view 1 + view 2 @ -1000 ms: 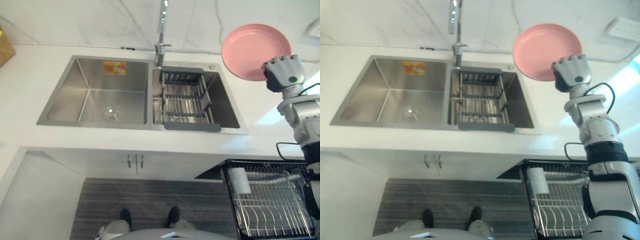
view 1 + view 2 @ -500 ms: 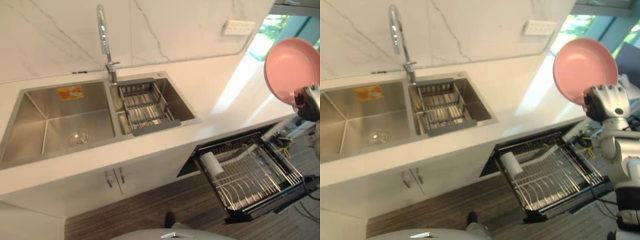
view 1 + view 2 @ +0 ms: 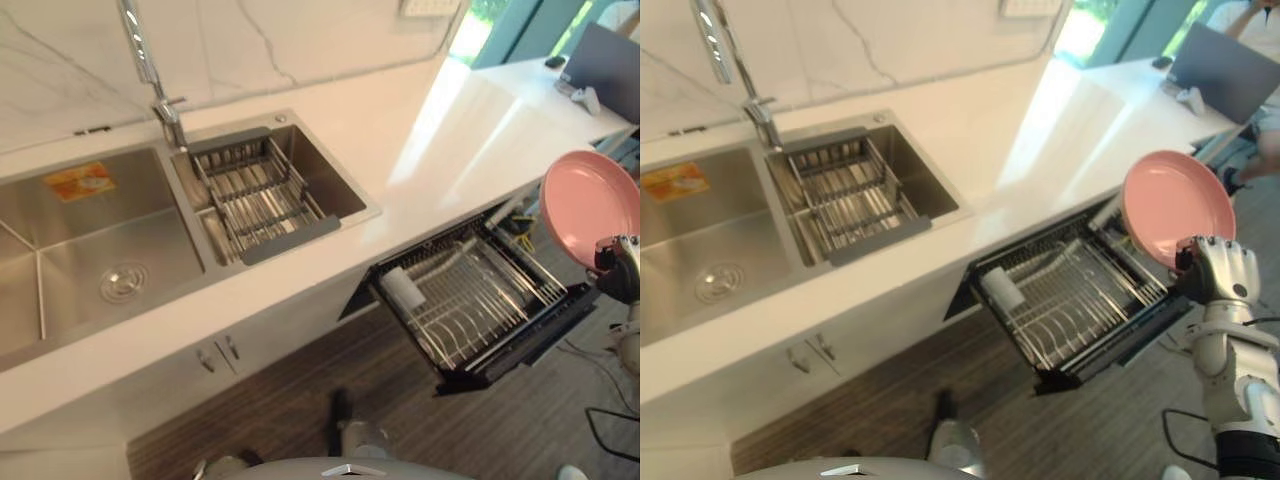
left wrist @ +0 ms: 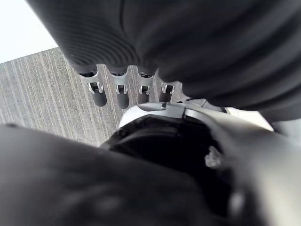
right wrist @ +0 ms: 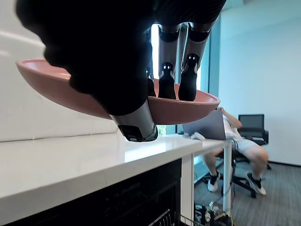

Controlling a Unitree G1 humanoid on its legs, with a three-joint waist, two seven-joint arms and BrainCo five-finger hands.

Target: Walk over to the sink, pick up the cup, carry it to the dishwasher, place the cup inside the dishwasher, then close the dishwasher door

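Note:
A pink plate (image 3: 1175, 205) is held nearly level in my right hand (image 3: 1215, 275), just past the right end of the pulled-out dishwasher rack (image 3: 1070, 290). In the right wrist view the thumb (image 5: 136, 123) presses under the plate (image 5: 183, 109) and the fingers curl over its rim. A white cup (image 3: 403, 288) lies on its side at the rack's left end. My left hand (image 4: 109, 92) hangs over the floor with relaxed fingers, holding nothing.
The double steel sink (image 3: 100, 235) holds a wire drain basket (image 3: 255, 195) in its right basin, under the faucet (image 3: 150, 70). White counter runs right to a laptop (image 3: 1225, 70). A person (image 5: 235, 141) sits on a chair beyond the counter's end.
The whole view has swung right and away from the sink. The plate stays in my right hand, now lower and beside the open dishwasher rack instead of over the counter.

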